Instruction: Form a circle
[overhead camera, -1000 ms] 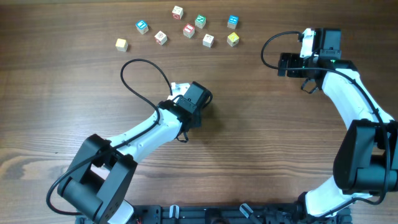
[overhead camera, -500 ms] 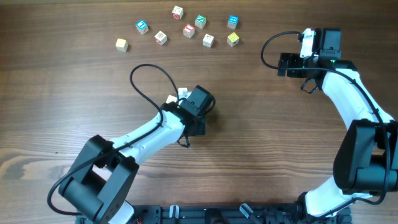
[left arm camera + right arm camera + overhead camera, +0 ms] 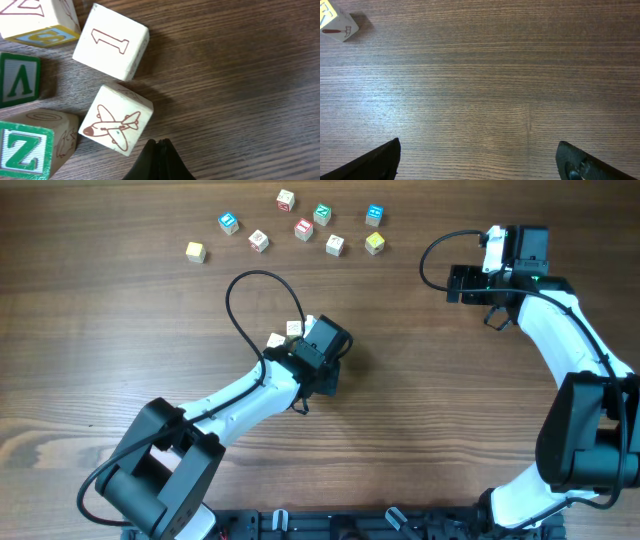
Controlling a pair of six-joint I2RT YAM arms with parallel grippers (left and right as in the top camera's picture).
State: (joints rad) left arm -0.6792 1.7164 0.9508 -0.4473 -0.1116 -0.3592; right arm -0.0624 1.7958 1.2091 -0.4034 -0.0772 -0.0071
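Left arm (image 3: 230, 395) reaches in from the near edge of the bench (image 3: 420, 430) toward the circle (image 3: 294, 328), which sits mid-bench. Left pincer (image 3: 157, 159) on the circle's near-right side, jaws pressed together into one dark point, holding nothing. Its tip is just beside the airplane cube (image 3: 116, 125); contact cannot be told. From overhead the pincer's housing covers most of the circle, and only three pale cubes show along the circle's far-left side. Left wrist view gives all five members, set around a small bare patch of bench. Airplane cube is nearest the pincer. Going round from it come the green Z cube (image 3: 22, 152) with an O on its pale top, the green V cube (image 3: 17, 80), and a red-letter cube (image 3: 35, 15) with a blue-and-yellow side. Last is the cube marked 1 (image 3: 111, 41), just beside the airplane cube again. Narrow gaps show between several members. Black cable (image 3: 229, 300) loops up on the circle's left and arches over its far side. Right pincer (image 3: 477, 150) well apart from the circle, to its right and farther out, jaws spread wide with only bare bench between them. Nine loose cubes (image 3: 304, 228) lie scattered in a rough row well beyond the circle, with blue, red, green, yellow and pale tops among them.
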